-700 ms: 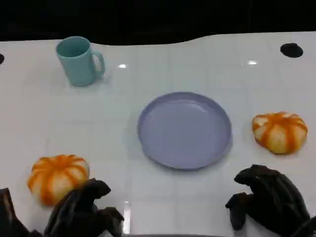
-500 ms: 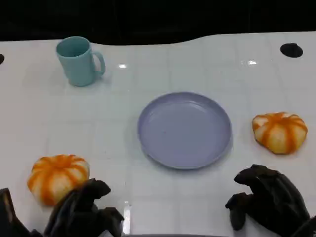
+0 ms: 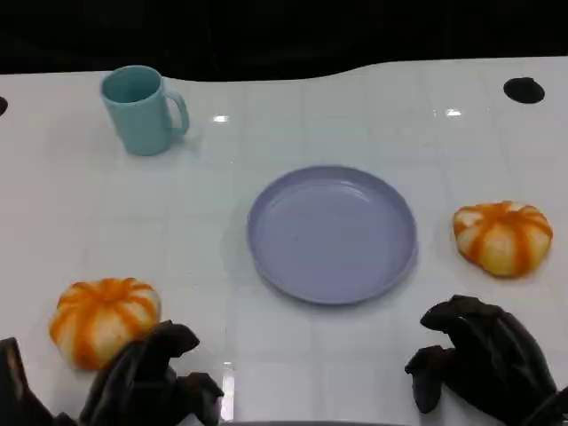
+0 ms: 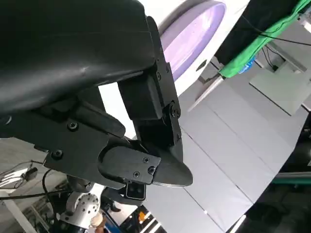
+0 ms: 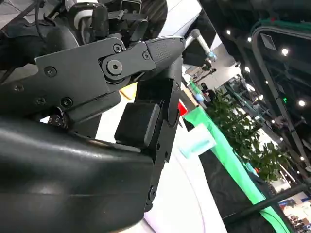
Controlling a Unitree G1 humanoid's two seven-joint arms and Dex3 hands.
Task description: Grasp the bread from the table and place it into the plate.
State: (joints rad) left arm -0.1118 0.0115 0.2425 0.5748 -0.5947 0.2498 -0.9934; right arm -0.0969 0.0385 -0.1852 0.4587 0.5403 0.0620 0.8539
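Left hand: the left hand (image 3: 146, 382) sits at the lower left of the head view, its fingers curled inward with nothing between them; its knuckles lie just below the nearer bread.
Right hand: the right hand (image 3: 479, 364) sits at the lower right of the head view, fingers also curled in around nothing, resting low over the white table (image 3: 71, 222).
Left bread: an orange-and-white striped bread (image 3: 102, 319) lies on the table at the lower left, just above the left hand; whether they touch cannot be told.
Right bread: a second striped bread (image 3: 503, 236) lies at the right edge of the frame, above the right hand and apart from it, just right of the plate.
Plate: the lavender plate (image 3: 332, 233) lies flat in the middle of the frame, between the two breads, with nothing on it; its rim also shows in the left wrist view (image 4: 194, 34).
Mug: a light teal mug (image 3: 140, 109) stands upright at the upper left, handle pointing right, well apart from the plate.
Far corner: a small black round mark (image 3: 524, 90) sits on the table at the upper right.
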